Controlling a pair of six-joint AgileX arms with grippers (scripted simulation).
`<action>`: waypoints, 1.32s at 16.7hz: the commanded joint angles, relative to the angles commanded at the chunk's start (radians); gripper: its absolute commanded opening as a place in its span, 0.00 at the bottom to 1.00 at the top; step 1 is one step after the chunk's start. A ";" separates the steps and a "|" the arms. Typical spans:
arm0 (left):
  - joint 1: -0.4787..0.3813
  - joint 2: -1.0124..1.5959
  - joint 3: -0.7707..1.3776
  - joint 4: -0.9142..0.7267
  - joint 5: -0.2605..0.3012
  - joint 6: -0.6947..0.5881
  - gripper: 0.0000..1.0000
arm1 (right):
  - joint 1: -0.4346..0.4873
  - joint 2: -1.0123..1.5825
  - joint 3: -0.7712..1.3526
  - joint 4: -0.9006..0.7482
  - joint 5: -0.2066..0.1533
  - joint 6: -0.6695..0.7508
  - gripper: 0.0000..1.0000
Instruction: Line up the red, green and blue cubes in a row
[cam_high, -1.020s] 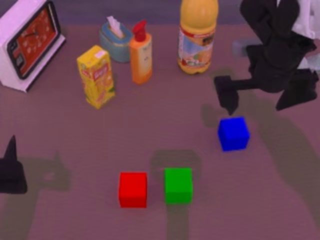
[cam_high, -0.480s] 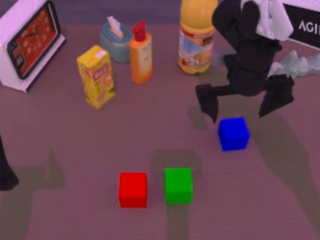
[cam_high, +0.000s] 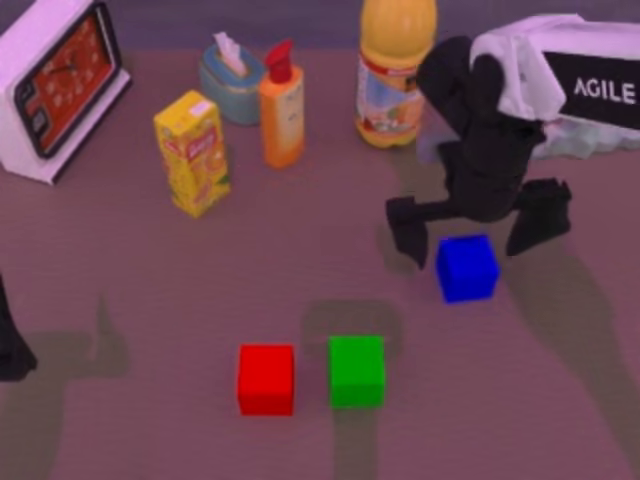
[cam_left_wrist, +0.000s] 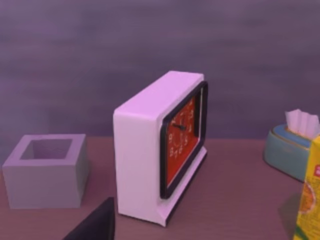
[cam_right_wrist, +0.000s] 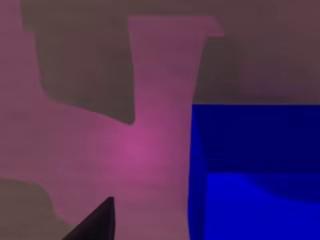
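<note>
Since the earlier frames the right tool has swung leftward and down in the top view, from the upper right corner to a spot just above the blue cube; the left tool has drawn back to the left edge, where only a dark sliver shows, and I cannot tell how its fingers stand.

The right tool's two fingers are spread wide and hold nothing. One fingertip sits just upper left of the blue cube and the other upper right of it, so the cube lies a little below the gap between them. In the right wrist view the blue cube fills the lower right, very close, with one dark fingertip at the bottom edge.

Progress, as I judge it: the red cube and green cube already sit side by side, near each other but apart, in the lower centre of the top view, forming two thirds of a row. The blue cube lies up and to the right of the green one, out of line. What is left is to grip it and set it to the right of the green cube, level with the pair.

The juice carton and clock stand well clear in the upper left.
</note>
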 joint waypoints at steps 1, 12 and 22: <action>0.000 0.000 0.000 0.000 0.000 0.000 1.00 | 0.001 0.014 -0.024 0.041 0.000 0.001 1.00; 0.000 0.000 0.000 0.000 0.000 0.000 1.00 | 0.002 0.043 -0.067 0.104 0.000 0.003 0.62; 0.000 0.000 0.000 0.000 0.000 0.000 1.00 | 0.002 0.043 -0.067 0.104 0.000 0.003 0.00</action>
